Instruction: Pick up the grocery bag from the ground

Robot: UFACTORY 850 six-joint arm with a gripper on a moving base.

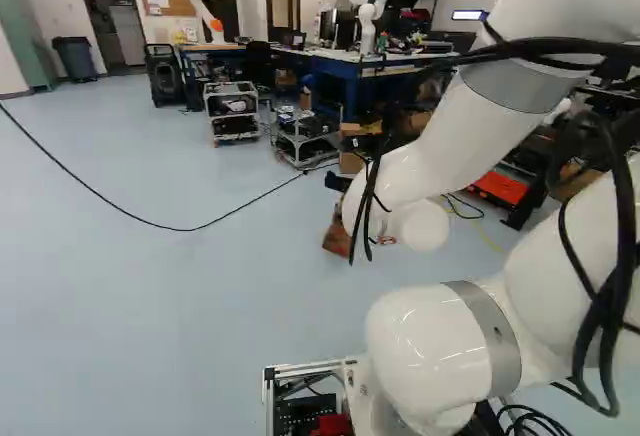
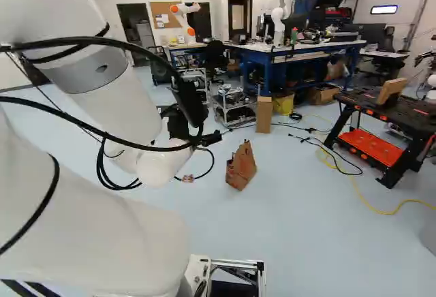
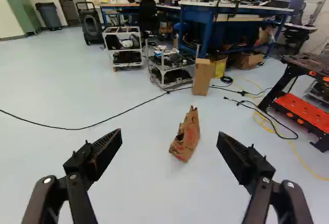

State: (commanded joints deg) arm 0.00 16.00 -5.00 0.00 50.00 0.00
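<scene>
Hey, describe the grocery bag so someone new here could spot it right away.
Find the big blue workbench, then the straight-sided cardboard box on the floor before it. Nearer the arm is the brown paper grocery bag, with reddish print and, unlike the box, a ragged top.

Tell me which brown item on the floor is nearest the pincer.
The crumpled paper bag, ahead of the open pincer; the upright box and low carton sit farther off, by the blue bench.
</scene>
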